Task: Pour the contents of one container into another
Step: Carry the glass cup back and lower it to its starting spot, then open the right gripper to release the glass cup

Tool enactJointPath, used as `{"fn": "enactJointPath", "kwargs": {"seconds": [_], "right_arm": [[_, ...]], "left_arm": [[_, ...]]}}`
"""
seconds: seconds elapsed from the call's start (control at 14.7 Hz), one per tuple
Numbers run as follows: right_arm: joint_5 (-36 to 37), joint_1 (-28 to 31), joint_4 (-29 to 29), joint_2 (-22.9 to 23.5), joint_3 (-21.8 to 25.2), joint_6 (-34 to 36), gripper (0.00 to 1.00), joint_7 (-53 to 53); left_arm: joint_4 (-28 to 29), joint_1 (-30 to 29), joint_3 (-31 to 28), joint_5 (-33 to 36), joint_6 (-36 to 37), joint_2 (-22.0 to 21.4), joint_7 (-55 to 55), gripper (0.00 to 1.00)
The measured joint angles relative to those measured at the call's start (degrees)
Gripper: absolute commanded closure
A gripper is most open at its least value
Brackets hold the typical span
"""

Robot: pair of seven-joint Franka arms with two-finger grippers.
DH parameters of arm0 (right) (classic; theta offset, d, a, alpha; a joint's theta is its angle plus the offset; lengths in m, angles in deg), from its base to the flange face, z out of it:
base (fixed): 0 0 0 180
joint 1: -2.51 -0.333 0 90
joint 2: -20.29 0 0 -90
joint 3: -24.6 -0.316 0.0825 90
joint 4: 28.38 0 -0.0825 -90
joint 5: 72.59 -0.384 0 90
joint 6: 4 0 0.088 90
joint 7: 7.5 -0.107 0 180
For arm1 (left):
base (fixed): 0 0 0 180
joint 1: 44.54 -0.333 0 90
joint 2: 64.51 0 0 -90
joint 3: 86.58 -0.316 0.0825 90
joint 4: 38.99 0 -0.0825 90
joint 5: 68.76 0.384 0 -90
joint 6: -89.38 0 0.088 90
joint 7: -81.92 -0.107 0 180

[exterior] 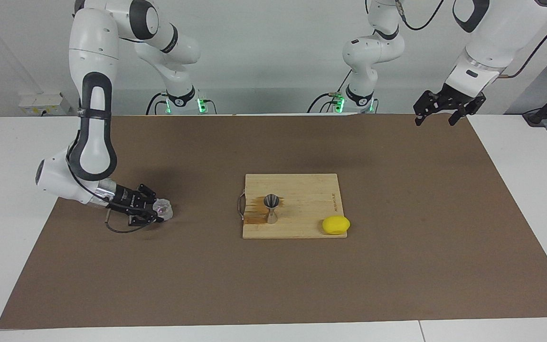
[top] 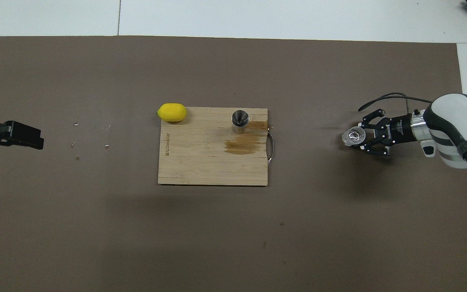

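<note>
Tumbler point(exterior: 163, 208) sits low on the brown surface point(exterior: 273, 285) toward the right arm's end, upright as far as I can tell, with the right gripper point(exterior: 156, 209) reaching in sideways and its fingers point(exterior: 146, 218) set around the glass, one on each side. Can't tell if they're actually pinching it or just resting beside it. Well apart from those fingers, toward the middle, there's a wooden cutting board point(exterior: 302, 190) with the jigger point(exterior: 271, 208) standing upright on it beside a brown wet stain point(exterior: 254, 203). A lemon point(exterior: 335, 224) sits at the board's corner, partly off it. The left gripper point(exterior: 435, 117) waits up in the air over its own end of the surface, fingers spread, holding nothing.
</note>
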Motion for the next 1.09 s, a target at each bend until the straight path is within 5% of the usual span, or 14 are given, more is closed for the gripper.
{"fn": "enactJointPath", "kwargs": {"seconds": [0.47, 1.09], "right_arm": [[1.39, 0.47, 0.40, -0.04, 0.49, -1.11, 0.00, 3.60], [23.32, 0.87, 0.53, -6.66, 0.37, -1.10, 0.00, 17.95]], "left_arm": [[0.00, 0.00, 0.00, 0.00, 0.00, 0.00, 0.00, 0.00], [0.00, 0.19, 0.23, 0.00, -0.05, -0.01, 0.00, 0.00]]}}
